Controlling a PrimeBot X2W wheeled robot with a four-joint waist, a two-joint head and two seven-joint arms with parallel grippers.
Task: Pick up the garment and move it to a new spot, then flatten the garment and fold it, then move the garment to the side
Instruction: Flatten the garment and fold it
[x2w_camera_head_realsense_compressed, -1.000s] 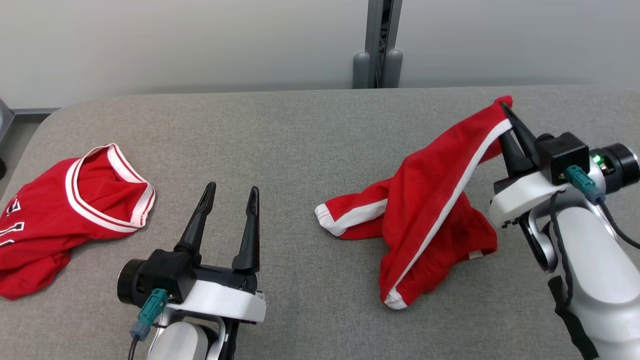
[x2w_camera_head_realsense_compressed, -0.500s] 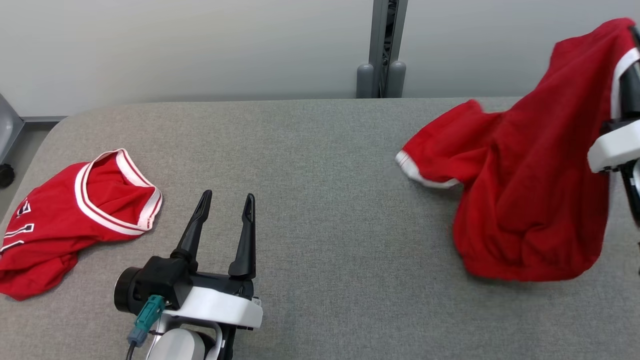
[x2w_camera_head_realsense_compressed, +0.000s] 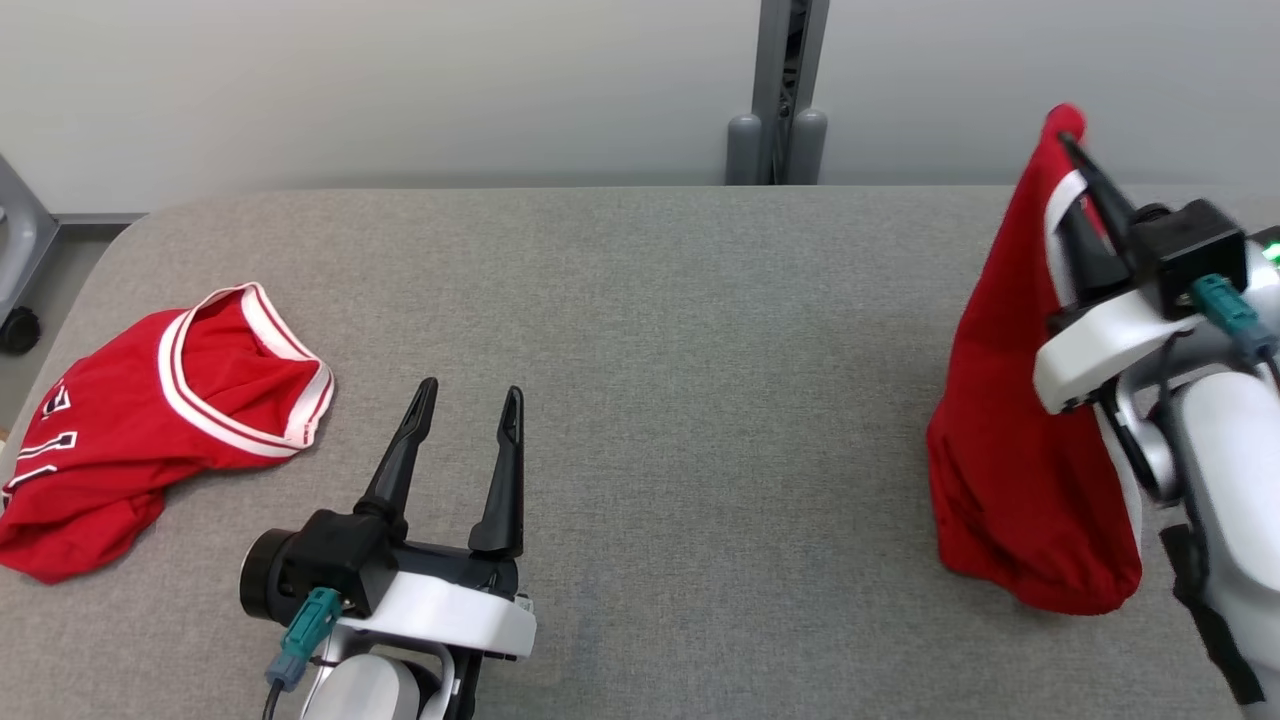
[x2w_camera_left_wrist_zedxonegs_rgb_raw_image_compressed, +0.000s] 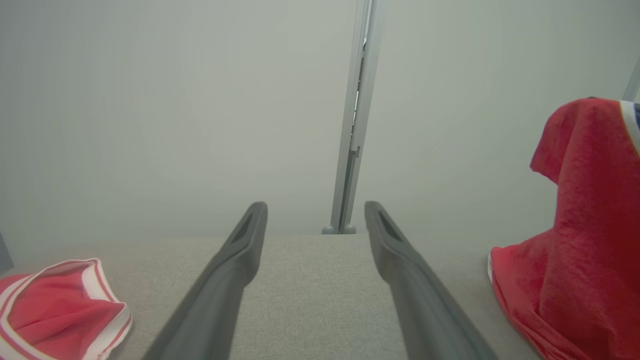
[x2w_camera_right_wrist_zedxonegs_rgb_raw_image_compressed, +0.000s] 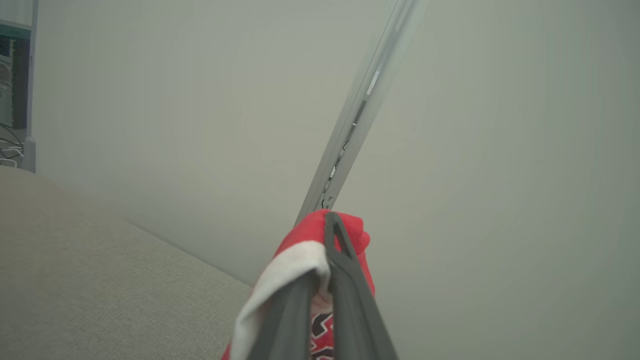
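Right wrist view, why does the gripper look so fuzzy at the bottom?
Right wrist view: the right gripper sits close to the lens, so it blurs low down; the red garment at its tip is sharper. Head view: the table weave is crisp.

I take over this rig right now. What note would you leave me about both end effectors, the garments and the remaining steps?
Left end effector: open, empty, above the table.
Right end effector: shut on the red shorts, which hang at the table's right, lower end seemingly touching it.
Red jersey: crumpled at the left, untouched.
Done: pick-up. Left: set down, flatten, fold, move aside.
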